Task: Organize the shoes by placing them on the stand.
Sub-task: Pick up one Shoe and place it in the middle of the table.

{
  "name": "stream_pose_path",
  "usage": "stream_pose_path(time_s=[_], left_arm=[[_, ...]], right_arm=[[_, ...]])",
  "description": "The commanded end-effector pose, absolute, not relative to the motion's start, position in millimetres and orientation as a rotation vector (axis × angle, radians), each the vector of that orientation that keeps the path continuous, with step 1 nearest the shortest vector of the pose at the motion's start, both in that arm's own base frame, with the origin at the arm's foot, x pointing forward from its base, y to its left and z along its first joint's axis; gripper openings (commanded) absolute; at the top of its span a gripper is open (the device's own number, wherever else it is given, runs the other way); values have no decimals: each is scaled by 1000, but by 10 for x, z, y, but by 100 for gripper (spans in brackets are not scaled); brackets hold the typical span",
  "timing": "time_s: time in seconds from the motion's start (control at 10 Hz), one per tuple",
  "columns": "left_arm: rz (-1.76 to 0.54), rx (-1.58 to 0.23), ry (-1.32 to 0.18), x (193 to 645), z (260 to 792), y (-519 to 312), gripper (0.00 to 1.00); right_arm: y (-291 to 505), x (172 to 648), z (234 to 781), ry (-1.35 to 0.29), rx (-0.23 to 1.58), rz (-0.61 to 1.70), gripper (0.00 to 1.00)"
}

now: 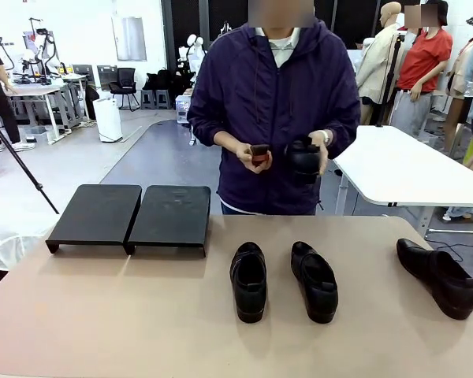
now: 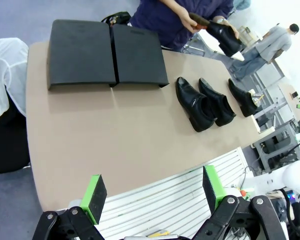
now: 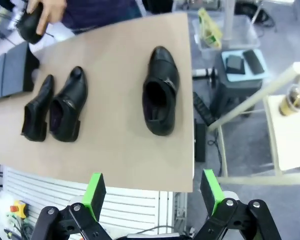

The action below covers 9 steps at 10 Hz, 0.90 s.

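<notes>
- Tan tabletop: matte and plain; near half has nothing on it.
- Room: grey floor, a white table behind at pic right, desks + office chairs far back at pic left.
- Stand: 2 flat black platforms on short feet, touching side by side, at the far-left part of the tabletop. No shoe on it yet.
- Mid-left shoe & mid-right shoe: black, slight shine, rounded toes, low heels. They sit near each other but apart, approx centre of table, right of the stand, toes away from the robot.
- Far-right shoe: same look, well apart from the other 2, near the table's right edge, angled.
- 4th shoe: off the table, held at chest height by the person in a dark purple hoodie at the far side. The hand at pic right grips it.
- Person's other hand holds a small dark-and-red item; can't tell what it is.
- L gripper: green pads wide apart, nothing between them, hovering off the near table edge.
- R gripper: pads also wide apart, holding nothing, off the near edge by the far-right shoe's end of the table.
</notes>
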<state>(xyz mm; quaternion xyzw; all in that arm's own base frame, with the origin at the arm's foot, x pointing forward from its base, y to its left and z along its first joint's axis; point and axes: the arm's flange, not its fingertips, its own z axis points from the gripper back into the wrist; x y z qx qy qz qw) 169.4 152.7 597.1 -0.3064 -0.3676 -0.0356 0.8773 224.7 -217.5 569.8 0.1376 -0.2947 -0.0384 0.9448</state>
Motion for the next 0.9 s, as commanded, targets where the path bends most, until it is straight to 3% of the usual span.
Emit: stream_pose_path(time_s=[0.0, 0.2, 0.8], left_arm=[[-91, -652, -776, 1681, 5961, 1544, 100], [-91, -652, -776, 1681, 5961, 1544, 100], [-91, -652, -776, 1681, 5961, 1544, 100]], right_arm=[[-2101, 2339, 5560, -611, 286, -119, 100], [-1854, 2429, 5609, -617, 267, -150, 100], [-200, 2688, 5898, -597, 217, 82, 100]])
